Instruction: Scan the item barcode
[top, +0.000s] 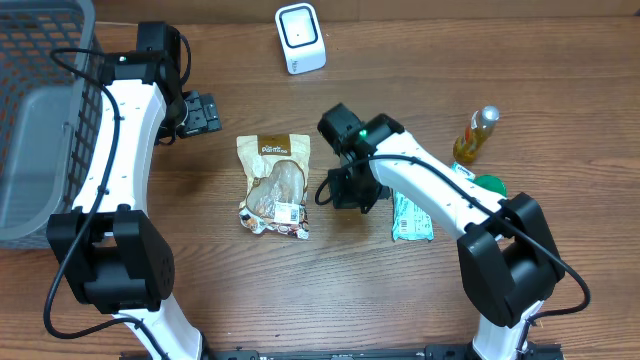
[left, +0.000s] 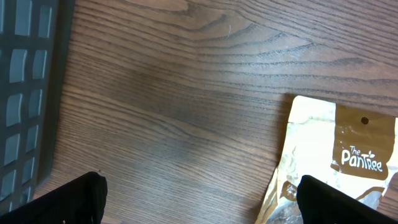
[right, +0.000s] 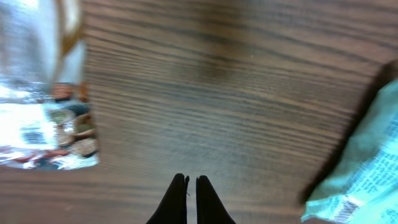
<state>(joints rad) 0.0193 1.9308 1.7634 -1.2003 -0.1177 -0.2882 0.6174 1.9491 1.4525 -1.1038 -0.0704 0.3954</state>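
Note:
A tan snack pouch (top: 275, 183) printed "The Pantree" lies flat mid-table, a white barcode label (top: 290, 212) on its lower part. The white scanner (top: 300, 38) stands at the back. My right gripper (top: 335, 190) hovers over bare wood just right of the pouch. In the right wrist view its fingers (right: 191, 182) are shut with nothing between them, the pouch (right: 37, 93) off to the left. My left gripper (top: 205, 112) is up-left of the pouch, open wide; in its wrist view (left: 199, 202) the pouch (left: 348, 149) lies beside its right finger.
A grey basket (top: 40, 110) fills the far left. A pale green packet (top: 412, 215) lies right of my right gripper, also seen in the right wrist view (right: 367, 168). A yellow bottle (top: 476, 135) and a green object (top: 490, 184) sit further right.

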